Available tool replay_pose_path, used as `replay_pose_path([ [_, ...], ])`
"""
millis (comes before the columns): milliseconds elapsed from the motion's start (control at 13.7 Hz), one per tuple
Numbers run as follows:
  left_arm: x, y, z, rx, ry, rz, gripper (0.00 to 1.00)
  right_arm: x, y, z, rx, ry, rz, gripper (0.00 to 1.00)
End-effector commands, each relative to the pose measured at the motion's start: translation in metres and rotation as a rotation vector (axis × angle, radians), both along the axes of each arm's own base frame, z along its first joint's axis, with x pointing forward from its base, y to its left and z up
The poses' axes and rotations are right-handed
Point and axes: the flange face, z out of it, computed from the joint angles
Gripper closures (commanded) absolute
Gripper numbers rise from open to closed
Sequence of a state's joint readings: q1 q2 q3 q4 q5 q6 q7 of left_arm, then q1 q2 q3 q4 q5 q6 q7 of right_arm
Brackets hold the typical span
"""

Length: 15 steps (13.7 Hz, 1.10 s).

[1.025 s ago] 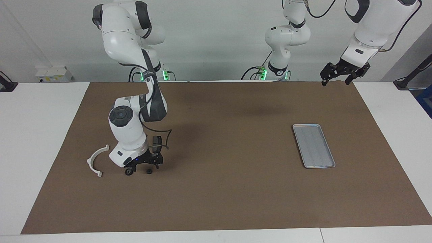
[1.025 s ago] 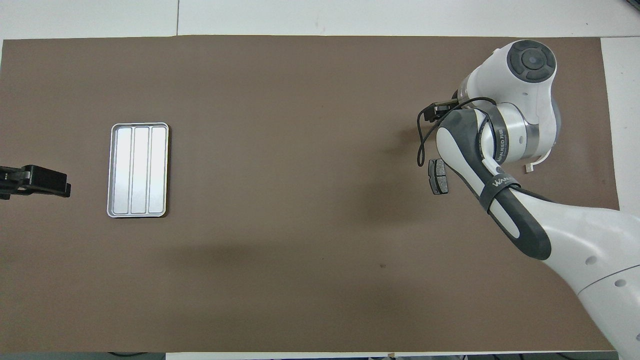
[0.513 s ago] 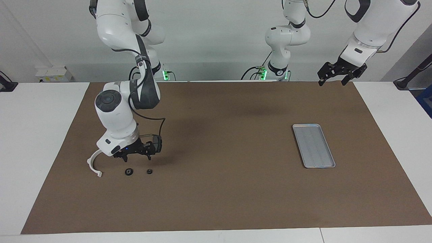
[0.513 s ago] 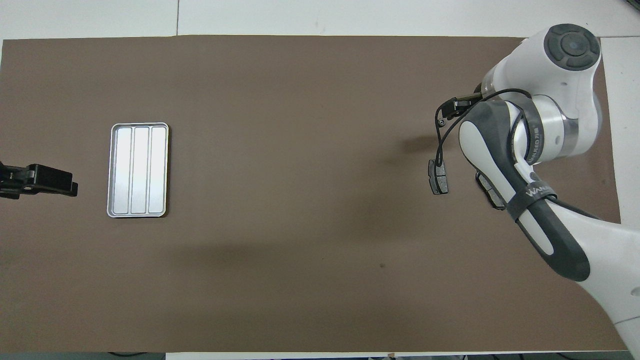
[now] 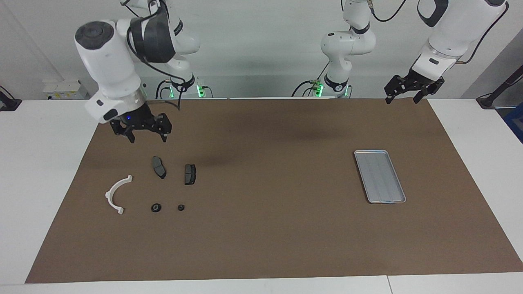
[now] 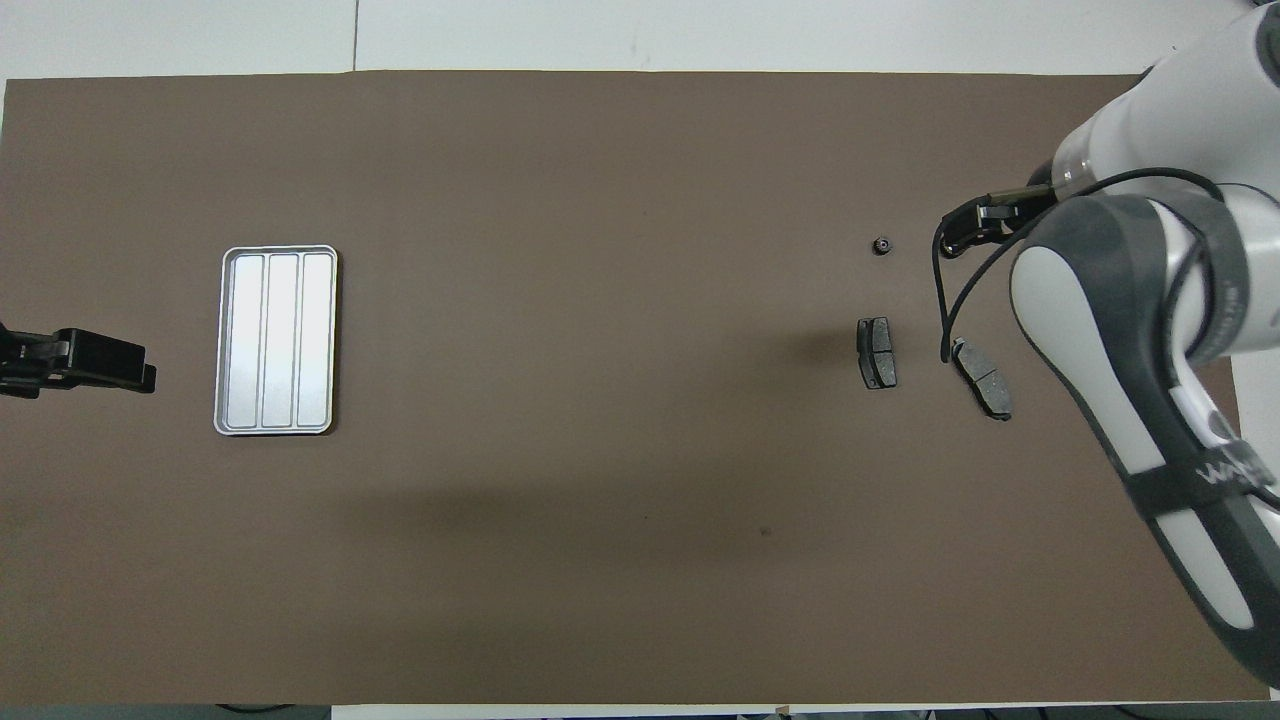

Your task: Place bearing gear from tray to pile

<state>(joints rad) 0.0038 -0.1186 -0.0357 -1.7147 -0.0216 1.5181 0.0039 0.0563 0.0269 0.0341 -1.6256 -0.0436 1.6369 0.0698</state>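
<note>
Bearing gear, a small black ring-shaped part (image 5: 155, 208), lies on the brown mat (image 5: 261, 228) beside a smaller black round part (image 5: 181, 207) and the white semicircular plastic bracket (image 5: 117, 194), farther from the robots than two dark grey brake pads (image 5: 159, 167). High over the mat, the right gripper (image 5: 146, 137) hangs with fingers apart, having risen from just above the gear a second ago. Only the facing view shows gear and bracket; overhead, the arm hides them. At the other end, the left gripper (image 5: 403, 98) waits, fingers spread, near the shallow silver metal tray (image 5: 380, 176), which holds nothing.
</note>
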Motion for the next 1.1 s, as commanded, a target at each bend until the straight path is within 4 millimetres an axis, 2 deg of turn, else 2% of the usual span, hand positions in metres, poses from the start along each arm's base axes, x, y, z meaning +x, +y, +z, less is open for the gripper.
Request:
replay_pose_path([
  [0,-0.007,-0.002,0.003,-0.011,-0.018,-0.013,0.00,-0.039,0.001,0.024,0.022,0.021,0.005,0.00],
  [146,-0.007,-0.002,0.002,-0.011,-0.018,-0.014,0.00,-0.054,0.003,0.039,0.018,0.031,0.008,0.00],
  [366,-0.007,-0.002,0.002,-0.011,-0.018,-0.014,0.00,-0.064,0.003,0.047,0.016,0.039,0.009,0.00],
  [1025,-0.007,-0.002,0.003,-0.011,-0.024,-0.012,0.00,-0.080,0.007,0.058,0.056,0.075,0.008,0.00],
])
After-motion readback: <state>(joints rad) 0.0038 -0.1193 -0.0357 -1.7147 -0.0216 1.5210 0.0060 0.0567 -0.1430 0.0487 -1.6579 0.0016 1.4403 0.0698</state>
